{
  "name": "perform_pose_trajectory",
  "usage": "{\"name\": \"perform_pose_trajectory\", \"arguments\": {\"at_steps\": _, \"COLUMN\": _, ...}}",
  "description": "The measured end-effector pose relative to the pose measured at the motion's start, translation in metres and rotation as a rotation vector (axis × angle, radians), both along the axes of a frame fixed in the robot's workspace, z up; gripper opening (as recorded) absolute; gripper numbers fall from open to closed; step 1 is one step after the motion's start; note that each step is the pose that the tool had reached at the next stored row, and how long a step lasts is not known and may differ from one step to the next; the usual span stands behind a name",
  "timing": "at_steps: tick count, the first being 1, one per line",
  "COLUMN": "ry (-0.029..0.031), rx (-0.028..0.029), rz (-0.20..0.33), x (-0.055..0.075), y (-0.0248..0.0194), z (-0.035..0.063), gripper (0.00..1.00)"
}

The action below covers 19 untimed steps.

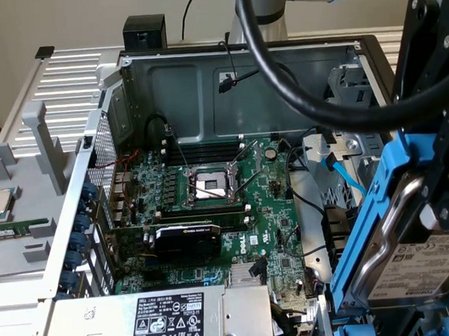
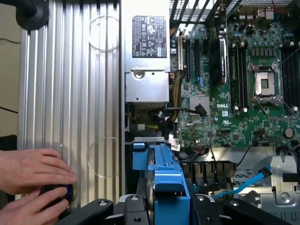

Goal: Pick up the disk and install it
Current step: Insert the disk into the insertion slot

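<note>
Black gripper (image 2: 168, 208) has its fingers clamped either side of the disk (image 1: 419, 261), a silver rectangular metal drive w/ white label clipped in a bright blue plastic frame. In the exterior view the disk hangs on edge, tilted, approx 4 o'clock from the green motherboard (image 1: 273, 182), at the 3 o'clock side of the open grey metal PC case (image 1: 214, 85). A person's hands (image 2: 35, 171) rest on the ribbed silver panel (image 2: 70, 93).
</note>
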<state>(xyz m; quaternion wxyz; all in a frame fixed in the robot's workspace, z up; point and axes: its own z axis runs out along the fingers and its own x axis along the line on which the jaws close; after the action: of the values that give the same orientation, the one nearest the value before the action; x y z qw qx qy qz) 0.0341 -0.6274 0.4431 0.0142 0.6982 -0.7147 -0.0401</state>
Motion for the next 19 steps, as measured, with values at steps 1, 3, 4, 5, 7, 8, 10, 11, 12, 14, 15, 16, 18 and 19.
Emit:
{"name": "perform_pose_trajectory", "arguments": {"at_steps": 1, "ry": 0.0000, "rx": 0.0000, "rz": 0.000, "x": 0.0000, "y": 0.0000, "z": -0.0002, "gripper": 0.37}}
{"name": "perform_pose_trajectory", "arguments": {"at_steps": 3, "ry": 0.0000, "rx": 0.0000, "rz": 0.000, "x": 0.0000, "y": 0.0000, "z": -0.0007, "gripper": 0.37}}
{"name": "perform_pose_trajectory", "arguments": {"at_steps": 4, "ry": 0.0000, "rx": 0.0000, "rz": 0.000, "x": 0.0000, "y": 0.0000, "z": -0.0009, "gripper": 0.37}}
{"name": "perform_pose_trajectory", "arguments": {"at_steps": 5, "ry": 0.0000, "rx": 0.0000, "rz": 0.000, "x": 0.0000, "y": 0.0000, "z": -0.0012, "gripper": 0.37}}
{"name": "perform_pose_trajectory", "arguments": {"at_steps": 7, "ry": 0.0000, "rx": 0.0000, "rz": 0.000, "x": 0.0001, "y": 0.0000, "z": -0.0017, "gripper": 0.37}}
{"name": "perform_pose_trajectory", "arguments": {"at_steps": 8, "ry": 0.0000, "rx": 0.0001, "rz": 0.000, "x": 0.0003, "y": 0.0000, "z": -0.0020, "gripper": 0.37}}
{"name": "perform_pose_trajectory", "arguments": {"at_steps": 10, "ry": 0.0000, "rx": 0.0001, "rz": 0.000, "x": 0.0004, "y": 0.0000, "z": -0.0029, "gripper": 0.37}}
{"name": "perform_pose_trajectory", "arguments": {"at_steps": 11, "ry": 0.0000, "rx": 0.0000, "rz": 0.000, "x": 0.0004, "y": 0.0000, "z": -0.0033, "gripper": 0.37}}
{"name": "perform_pose_trajectory", "arguments": {"at_steps": 12, "ry": 0.0000, "rx": 0.0000, "rz": 0.000, "x": 0.0005, "y": 0.0000, "z": -0.0037, "gripper": 0.37}}
{"name": "perform_pose_trajectory", "arguments": {"at_steps": 14, "ry": 0.0000, "rx": 0.0000, "rz": 0.000, "x": 0.0005, "y": 0.0000, "z": -0.0045, "gripper": 0.37}}
{"name": "perform_pose_trajectory", "arguments": {"at_steps": 15, "ry": 0.0000, "rx": 0.0001, "rz": 0.000, "x": 0.0006, "y": 0.0000, "z": -0.0050, "gripper": 0.37}}
{"name": "perform_pose_trajectory", "arguments": {"at_steps": 16, "ry": 0.0000, "rx": 0.0000, "rz": 0.000, "x": 0.0006, "y": 0.0000, "z": -0.0054, "gripper": 0.37}}
{"name": "perform_pose_trajectory", "arguments": {"at_steps": 18, "ry": 0.0000, "rx": 0.0000, "rz": 0.000, "x": 0.0006, "y": 0.0000, "z": -0.0061, "gripper": 0.37}}
{"name": "perform_pose_trajectory", "arguments": {"at_steps": 19, "ry": 0.0000, "rx": 0.0003, "rz": 0.000, "x": 0.0006, "y": 0.0000, "z": -0.0064, "gripper": 0.37}}
